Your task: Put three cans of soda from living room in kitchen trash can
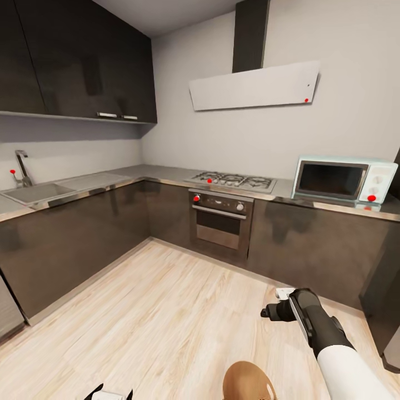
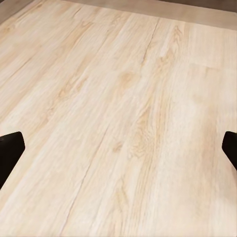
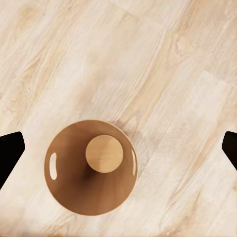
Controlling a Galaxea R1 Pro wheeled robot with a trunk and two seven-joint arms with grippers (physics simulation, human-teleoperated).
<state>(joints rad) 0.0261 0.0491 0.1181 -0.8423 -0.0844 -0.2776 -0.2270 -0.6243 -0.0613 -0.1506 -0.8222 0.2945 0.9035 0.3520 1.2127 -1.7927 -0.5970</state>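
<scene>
Glossy dark cabinets (image 1: 83,233), brushed-steel worktop (image 1: 161,173), pale matt wood-grain floor (image 1: 166,322), wood-lined trash can (image 3: 74,197).

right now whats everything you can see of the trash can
The tash can is a small round tapered bucket, seen from straight above in the right wrist view. Its inside is tan-brown and wood-like, with a paler round bottom and a slot handle near the rim on each side. It looks empty, stands upright on the pale wood floor, and nothing else touches it.
</scene>
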